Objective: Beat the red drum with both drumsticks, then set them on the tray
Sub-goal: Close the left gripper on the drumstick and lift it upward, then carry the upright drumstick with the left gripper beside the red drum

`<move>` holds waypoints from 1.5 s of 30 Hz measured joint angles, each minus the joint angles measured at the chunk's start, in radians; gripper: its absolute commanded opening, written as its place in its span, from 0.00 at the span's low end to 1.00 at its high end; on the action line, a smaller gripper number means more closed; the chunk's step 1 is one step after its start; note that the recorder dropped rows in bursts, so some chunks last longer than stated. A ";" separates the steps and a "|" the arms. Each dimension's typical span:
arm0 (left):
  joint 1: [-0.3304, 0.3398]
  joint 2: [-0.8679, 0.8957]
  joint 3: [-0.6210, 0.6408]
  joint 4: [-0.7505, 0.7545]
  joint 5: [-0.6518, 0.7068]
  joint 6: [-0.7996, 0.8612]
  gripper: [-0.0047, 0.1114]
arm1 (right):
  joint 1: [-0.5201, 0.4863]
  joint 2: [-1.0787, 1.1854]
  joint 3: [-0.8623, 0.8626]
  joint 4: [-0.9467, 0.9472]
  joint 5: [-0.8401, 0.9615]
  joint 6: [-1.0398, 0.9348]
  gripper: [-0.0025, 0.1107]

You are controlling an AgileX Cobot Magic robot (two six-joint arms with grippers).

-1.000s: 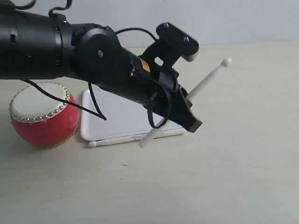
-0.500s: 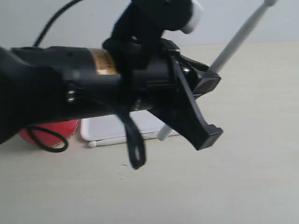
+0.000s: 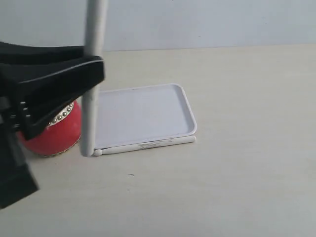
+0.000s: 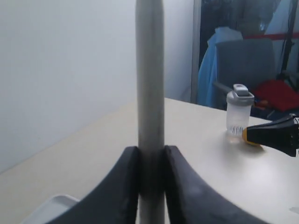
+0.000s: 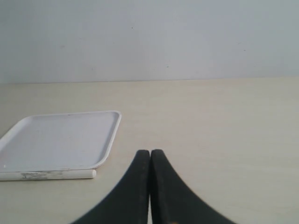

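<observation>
Currently one drumstick [image 4: 150, 70] is clamped upright in the left jaws; the right jaws are pressed together, empty. The other drumstick [image 3: 145, 145], against the tray [image 3: 143, 111] rim near the red drum [image 3: 59, 137], should be gripped near one end.

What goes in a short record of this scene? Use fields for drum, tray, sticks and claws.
Tray: white, flat on the table
Drum: red, left of the tray, partly hidden
Held stick: upright in the left claw
Loose stick: on the table along the tray's front edge
Left claw: shut on the held stick
Right claw: shut, holding nothing
</observation>
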 measured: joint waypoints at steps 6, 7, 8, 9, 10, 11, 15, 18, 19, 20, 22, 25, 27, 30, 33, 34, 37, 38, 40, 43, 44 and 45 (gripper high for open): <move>0.000 -0.193 0.116 -0.008 -0.022 0.000 0.04 | 0.000 0.000 0.000 0.000 0.000 0.000 0.02; 0.000 -0.214 0.133 -0.008 -0.027 0.004 0.04 | 0.000 0.000 0.000 0.000 0.000 0.000 0.02; 0.000 -0.238 0.150 -0.008 -0.031 0.007 0.04 | 0.000 0.000 0.000 0.000 0.000 0.000 0.02; 0.000 -0.259 0.166 -0.010 -0.042 0.012 0.04 | 0.000 0.000 0.000 0.000 0.000 0.000 0.02; 0.000 -0.276 0.178 -0.010 -0.050 0.015 0.04 | 0.000 0.000 0.000 0.000 0.000 0.000 0.02; 0.000 -0.294 0.194 -0.014 -0.067 0.018 0.04 | 0.000 0.000 0.000 0.000 0.000 0.000 0.02; 0.021 -0.340 0.245 -0.107 -0.129 0.079 0.04 | 0.000 0.000 0.000 0.000 0.000 0.000 0.02; 0.059 -0.351 0.263 -0.307 -0.175 0.237 0.04 | 0.000 0.000 0.000 0.000 0.000 0.000 0.02; 0.074 -0.351 0.264 -0.397 -0.191 0.316 0.04 | 0.000 0.000 0.000 0.000 0.000 0.000 0.02; 0.089 -0.351 0.265 -0.468 -0.207 0.396 0.04 | 0.000 0.000 0.000 0.000 0.000 0.000 0.02; 0.117 -0.351 0.266 -0.631 -0.245 0.539 0.04 | 0.000 0.000 0.000 0.000 0.000 0.000 0.02; 0.141 -0.351 0.268 -0.785 -0.272 0.651 0.04 | 0.000 0.000 0.000 0.000 0.000 0.000 0.02; 0.158 -0.351 0.270 -0.872 -0.284 0.700 0.04 | 0.000 0.000 0.000 0.000 0.000 0.000 0.02; 0.160 -0.351 0.270 -1.046 -0.323 0.832 0.04 | 0.000 0.000 0.000 0.015 -0.060 0.008 0.02; 0.160 -0.351 0.270 -1.135 -0.348 0.890 0.04 | 0.000 0.000 0.000 0.135 -0.096 0.008 0.02; 0.160 -0.351 0.270 -1.147 -0.348 0.900 0.04 | 0.000 0.000 0.000 0.185 -0.099 0.008 0.02; 0.160 -0.351 0.270 -1.159 -0.341 0.906 0.04 | 0.000 0.000 0.000 0.261 -0.105 0.008 0.02; 0.160 -0.351 0.270 -1.152 -0.329 0.913 0.04 | 0.000 0.000 0.000 0.269 -0.105 0.008 0.02; 0.160 -0.351 0.270 -1.095 -0.282 0.934 0.04 | 0.000 0.000 0.000 0.273 -0.105 0.008 0.02; 0.160 -0.351 0.270 -1.020 -0.213 0.935 0.04 | 0.000 0.000 0.000 0.273 -0.105 0.008 0.02; 0.160 -0.351 0.270 -1.010 -0.200 0.935 0.04 | 0.000 0.000 0.000 0.275 -0.105 0.008 0.02; 0.160 -0.351 0.270 -1.001 -0.192 0.935 0.04 | 0.000 0.000 0.000 0.275 -0.105 0.008 0.02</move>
